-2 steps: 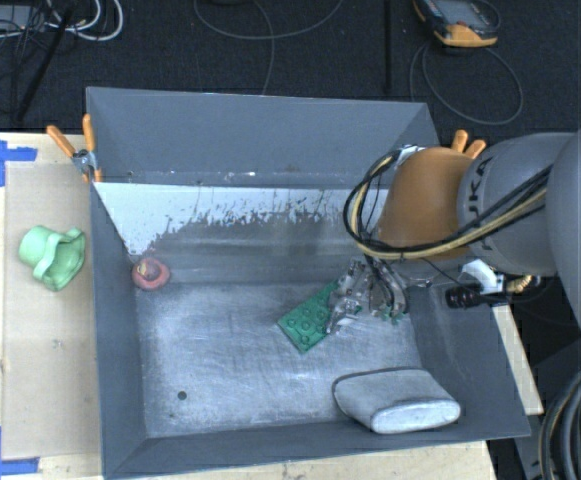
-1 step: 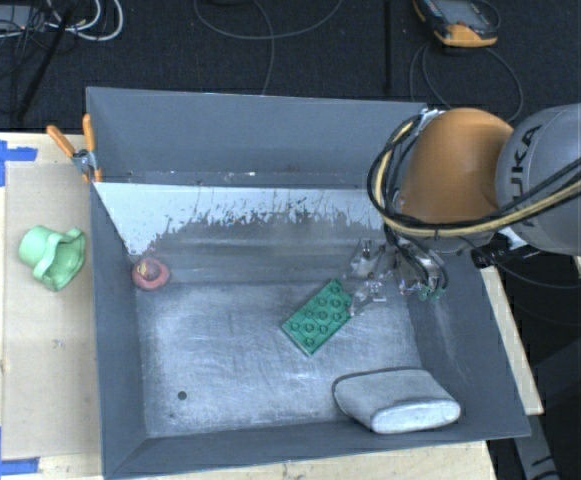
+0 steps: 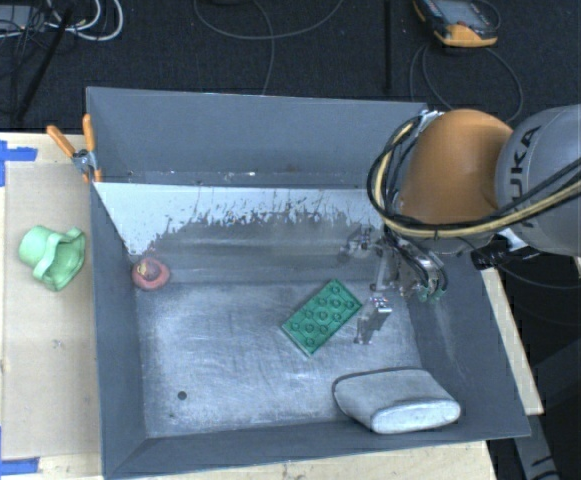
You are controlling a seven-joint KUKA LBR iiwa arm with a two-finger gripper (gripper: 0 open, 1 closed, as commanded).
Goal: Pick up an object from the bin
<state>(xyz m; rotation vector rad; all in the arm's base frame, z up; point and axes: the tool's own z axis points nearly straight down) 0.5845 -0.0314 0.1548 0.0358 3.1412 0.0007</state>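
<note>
Gripper is down inside the grey metal bin, low over the floor in the bin's right-hand part as the camera sees it. It hangs from the arm's orange domed wrist cover, w/ black and yellow cables looped round that. Open or closed: can't tell from this angle, the metal parts overlap

Nearest thing = flat green plastic building plate w/ rows of studs, rectangular, lying flat on the bin floor and turned diagonally. It sits just beside the gripper on the view-left side. Its right-hand corner is about at the gripper tip, touching or barely apart, can't say which. The gripper is at the plate's edge, not over its middle

Below the gripper in the view, toward the near wall, lies a grey-and-white oblong rounded block, sponge- or eraser-like. It's clear of the gripper and apart from the green plate

Far to the view-left of the gripper, at the foot of the bin's left wall, is a small pink round ring-shaped piece, well apart from the other things

Further left again, outside the bin, lies a pale green lumpy plastic item, the thing furthest from the gripper
</note>
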